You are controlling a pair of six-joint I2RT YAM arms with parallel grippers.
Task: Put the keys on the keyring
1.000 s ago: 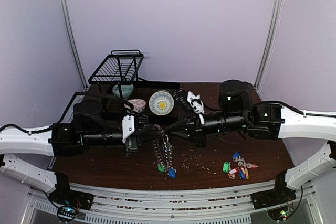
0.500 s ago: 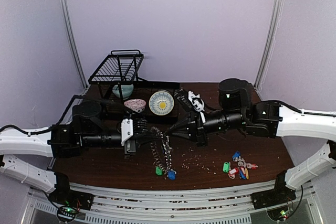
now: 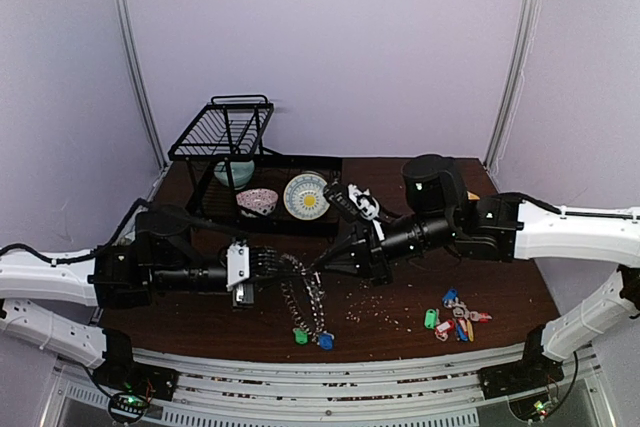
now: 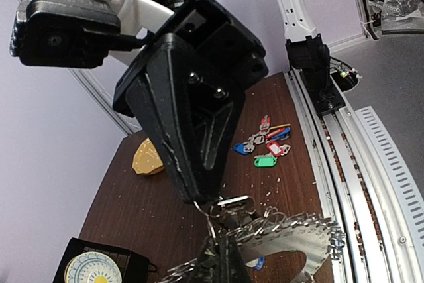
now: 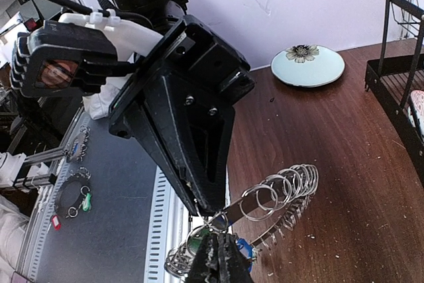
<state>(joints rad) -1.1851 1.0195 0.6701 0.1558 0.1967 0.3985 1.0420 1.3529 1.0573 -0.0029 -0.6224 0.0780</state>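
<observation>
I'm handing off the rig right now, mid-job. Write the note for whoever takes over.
Left gripper: shut on the keyring, holding it up above the table.
Right gripper: shut at the keyring's rim on a small silver piece; key or split ring, cannot tell.
A bunch of tagged keys lies on the table to the right, neither gripper on it.
Done: both grippers meet at the rim.
Left to do: get the key threaded on; keys with green and blue tags already hang on the keyring.

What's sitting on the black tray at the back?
A yellow-patterned plate and a pink speckled bowl sit on the tray. Its right end is hidden behind the right arm.
</observation>
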